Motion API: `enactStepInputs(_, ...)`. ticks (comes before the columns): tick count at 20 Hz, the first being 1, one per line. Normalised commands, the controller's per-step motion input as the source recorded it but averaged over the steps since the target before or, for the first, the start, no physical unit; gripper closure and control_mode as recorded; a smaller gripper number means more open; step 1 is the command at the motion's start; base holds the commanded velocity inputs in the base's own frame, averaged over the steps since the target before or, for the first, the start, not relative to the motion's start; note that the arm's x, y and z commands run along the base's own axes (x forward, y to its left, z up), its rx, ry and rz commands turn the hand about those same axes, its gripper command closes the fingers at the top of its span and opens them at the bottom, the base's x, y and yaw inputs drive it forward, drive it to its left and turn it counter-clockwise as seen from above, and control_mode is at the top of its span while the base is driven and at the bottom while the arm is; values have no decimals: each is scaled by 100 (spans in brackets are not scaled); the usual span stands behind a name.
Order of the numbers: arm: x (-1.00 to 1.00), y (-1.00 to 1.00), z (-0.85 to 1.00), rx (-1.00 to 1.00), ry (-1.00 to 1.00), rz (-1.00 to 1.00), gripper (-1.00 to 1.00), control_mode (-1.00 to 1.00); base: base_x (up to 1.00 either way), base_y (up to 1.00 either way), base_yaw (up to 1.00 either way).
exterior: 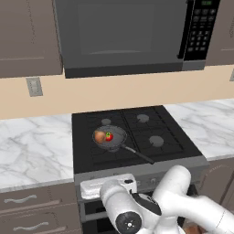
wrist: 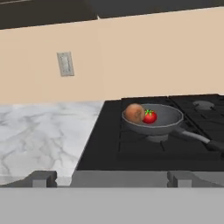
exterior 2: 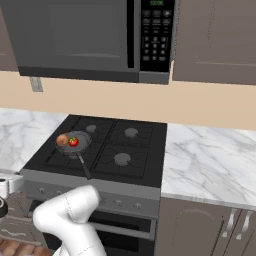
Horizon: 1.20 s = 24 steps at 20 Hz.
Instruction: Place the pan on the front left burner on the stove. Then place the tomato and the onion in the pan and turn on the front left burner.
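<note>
- The stove [exterior: 137,137] is in front of the arm, and its steel front panel with the small knobs is the next place to reach; I think the risk is to turn the wrong knob, because they look alike and are hard to tell apart.
- The pan [exterior: 111,138] sits on the front left burner, its long handle pointing toward the front right. A careless swing could hit this handle and push the pan off the grate.
- The onion [wrist: 134,113] and the tomato [wrist: 150,116] lie inside the pan, touching each other; they could roll out if the pan is knocked.
- The gripper [wrist: 111,178] is open and holds nothing. It is low before the stove's front edge, with the pan ahead and a little right, well apart.
</note>
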Motion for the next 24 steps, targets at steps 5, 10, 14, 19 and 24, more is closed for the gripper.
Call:
enactStepInputs(5,-38,0,0,5,-13,0,-100,-100,0,0,0)
enactStepInputs(10,-28,0,0,0,-15,0,-100,-100,0,0,0)
enactStepInputs(14,-18,0,0,0,-12,0,-100,-100,0,0,0)
enactStepInputs(19,-12,0,0,0,-12,0,-100,-100,0,0,0)
enactStepInputs(24,-9,0,0,1,-11,0,-100,-100,0,0,0)
